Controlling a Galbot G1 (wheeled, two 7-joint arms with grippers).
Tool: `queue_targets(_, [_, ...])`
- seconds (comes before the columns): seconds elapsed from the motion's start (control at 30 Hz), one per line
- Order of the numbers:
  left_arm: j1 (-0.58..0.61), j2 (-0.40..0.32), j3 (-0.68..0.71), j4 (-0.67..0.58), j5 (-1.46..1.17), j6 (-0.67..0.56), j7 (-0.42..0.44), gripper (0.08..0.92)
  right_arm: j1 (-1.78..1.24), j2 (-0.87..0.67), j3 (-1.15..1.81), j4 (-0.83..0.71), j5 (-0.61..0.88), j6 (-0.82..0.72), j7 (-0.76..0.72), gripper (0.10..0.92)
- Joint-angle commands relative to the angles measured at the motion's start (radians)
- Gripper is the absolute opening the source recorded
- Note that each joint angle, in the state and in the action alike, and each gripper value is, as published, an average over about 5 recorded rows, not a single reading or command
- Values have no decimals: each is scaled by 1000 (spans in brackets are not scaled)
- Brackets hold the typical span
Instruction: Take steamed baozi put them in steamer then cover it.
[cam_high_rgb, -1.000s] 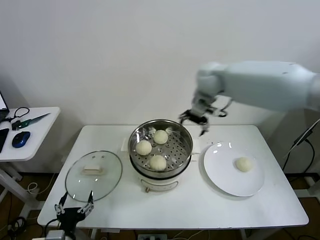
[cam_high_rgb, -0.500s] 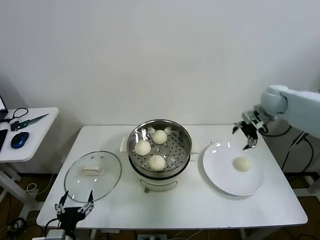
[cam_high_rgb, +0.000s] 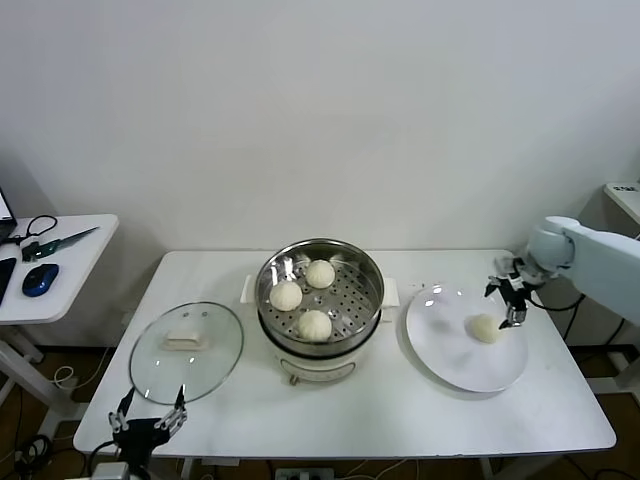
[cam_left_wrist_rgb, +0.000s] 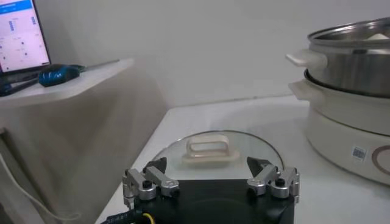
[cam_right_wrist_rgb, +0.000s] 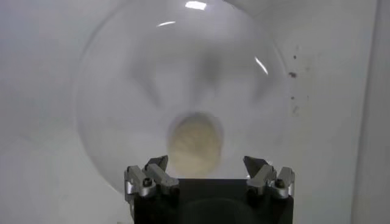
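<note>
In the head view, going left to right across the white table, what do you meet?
Glass cover → steamer holding three baozi → white plate → last baozi on it → open right gripper just beyond the bun.

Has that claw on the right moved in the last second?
Yes. The right gripper swung from behind the steamer rightward to the plate, above the last bun.
</note>
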Motion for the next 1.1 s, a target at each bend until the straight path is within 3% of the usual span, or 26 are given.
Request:
queue_targets(0.03, [0, 0, 0, 1, 1, 0, 0, 823, -146, 46, 119, -96, -38, -13, 15, 823])
queue_targets(0.47, [4, 2, -2, 3, -1, -1, -2, 823, -157, 75, 128, -138, -72, -9, 14, 816])
queue_targets(0.9, [2, 2, -2, 5, -4, 0, -8, 823, -122, 76, 122, -123, -38, -11, -2, 668])
queue_targets(1.1, [2, 0, -1, 2, -4, 1, -10, 823, 57, 38, -21, -25, 72, -29, -11, 649])
